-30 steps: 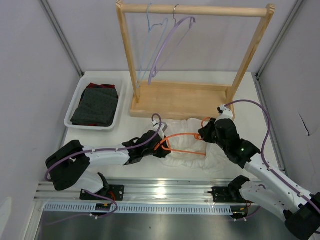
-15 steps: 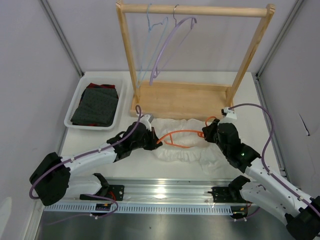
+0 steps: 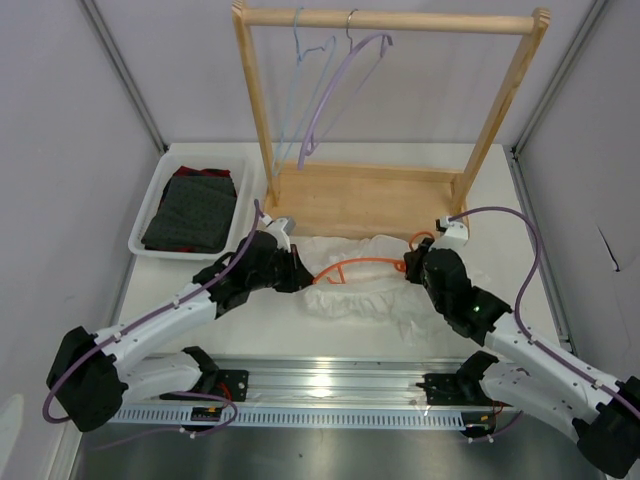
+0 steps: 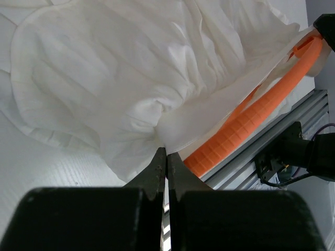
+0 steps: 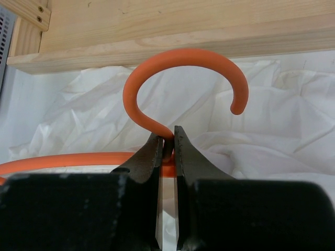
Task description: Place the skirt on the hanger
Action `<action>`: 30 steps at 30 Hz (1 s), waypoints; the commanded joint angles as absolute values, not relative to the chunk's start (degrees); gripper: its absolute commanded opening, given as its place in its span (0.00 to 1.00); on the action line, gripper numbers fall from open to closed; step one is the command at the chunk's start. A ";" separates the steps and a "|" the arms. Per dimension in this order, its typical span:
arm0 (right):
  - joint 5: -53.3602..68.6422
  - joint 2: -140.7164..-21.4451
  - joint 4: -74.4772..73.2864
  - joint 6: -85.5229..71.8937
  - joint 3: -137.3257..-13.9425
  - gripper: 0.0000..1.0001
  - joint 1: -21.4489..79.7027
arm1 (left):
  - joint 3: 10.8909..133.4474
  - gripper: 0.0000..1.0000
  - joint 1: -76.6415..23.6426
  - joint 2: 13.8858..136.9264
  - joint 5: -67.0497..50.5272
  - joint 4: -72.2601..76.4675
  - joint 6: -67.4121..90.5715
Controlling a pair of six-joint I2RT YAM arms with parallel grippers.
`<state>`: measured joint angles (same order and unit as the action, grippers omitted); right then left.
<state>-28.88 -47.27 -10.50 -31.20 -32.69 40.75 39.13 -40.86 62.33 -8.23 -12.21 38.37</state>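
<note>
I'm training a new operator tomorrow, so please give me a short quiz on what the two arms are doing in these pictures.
1. True or false: the right gripper is shut on the orange hanger just below its hook.
2. What is the left gripper pinching? A: the skirt. B: the dark folded garment. C: the table edge.
3. How many hangers hang from the wooden rack?

Key: 1 true; 2 A; 3 two.
</note>
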 commanded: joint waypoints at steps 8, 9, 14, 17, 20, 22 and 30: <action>-36.38 -48.60 -9.58 -27.69 -32.52 0.00 39.73 | 37.88 0.00 -36.30 53.97 -7.73 -20.12 35.07; -36.39 -48.52 -9.49 -27.60 -32.35 0.00 39.64 | 38.14 0.00 -36.04 53.44 -7.73 -20.47 34.89; -39.54 -48.78 -9.49 -26.11 -32.61 0.00 41.39 | 41.21 0.00 -35.33 53.26 -8.17 -22.41 34.28; -41.39 -49.13 -9.32 -24.97 -33.13 0.00 43.85 | 42.53 0.00 -35.42 53.44 -8.17 -23.03 33.93; -44.73 -50.27 -9.49 -24.52 -34.36 0.00 47.19 | 46.83 0.00 -35.42 54.14 -7.74 -24.17 33.49; -48.05 -51.15 -9.58 -23.82 -35.50 0.00 49.30 | 48.25 0.00 -35.51 54.58 -7.73 -24.96 33.14; -52.64 -55.02 -8.88 -22.42 -39.46 0.00 56.95 | 57.74 0.00 -39.98 59.58 -6.07 -26.63 32.08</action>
<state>-45.10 -54.17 -8.40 -25.45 -36.03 55.00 52.86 -38.09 58.15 -8.69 -26.17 33.85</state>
